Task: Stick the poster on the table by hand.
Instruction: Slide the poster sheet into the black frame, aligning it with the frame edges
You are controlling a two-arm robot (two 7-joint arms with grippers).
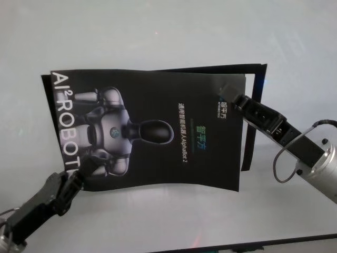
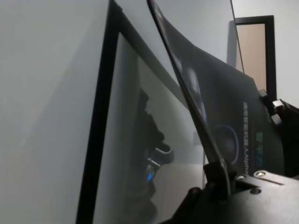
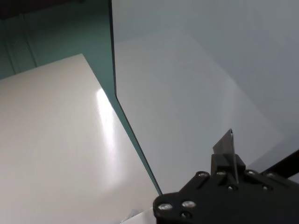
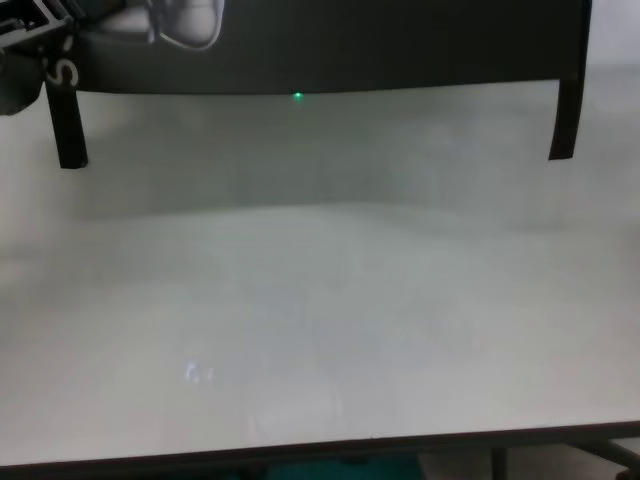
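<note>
The black glossy poster (image 1: 158, 132) with the silver robot figure is held over the white table (image 1: 158, 31), slightly bowed. My left gripper (image 1: 71, 182) is shut on its near left corner. My right gripper (image 1: 230, 94) is shut on its far right corner. In the left wrist view the poster (image 2: 224, 112) stands edge-on, clamped in the left gripper (image 2: 219, 175). In the right wrist view the right gripper (image 3: 228, 161) pinches a thin sliver of the sheet. In the chest view the poster's lower edge (image 4: 400, 40) hangs clear above the table (image 4: 320, 320).
Narrow black tape strips (image 1: 254, 121) stick out past the poster's far and right sides. Two strips hang down in the chest view, one on the left (image 4: 68, 125) and one on the right (image 4: 563, 118). The table's dark front edge (image 4: 320, 445) is near.
</note>
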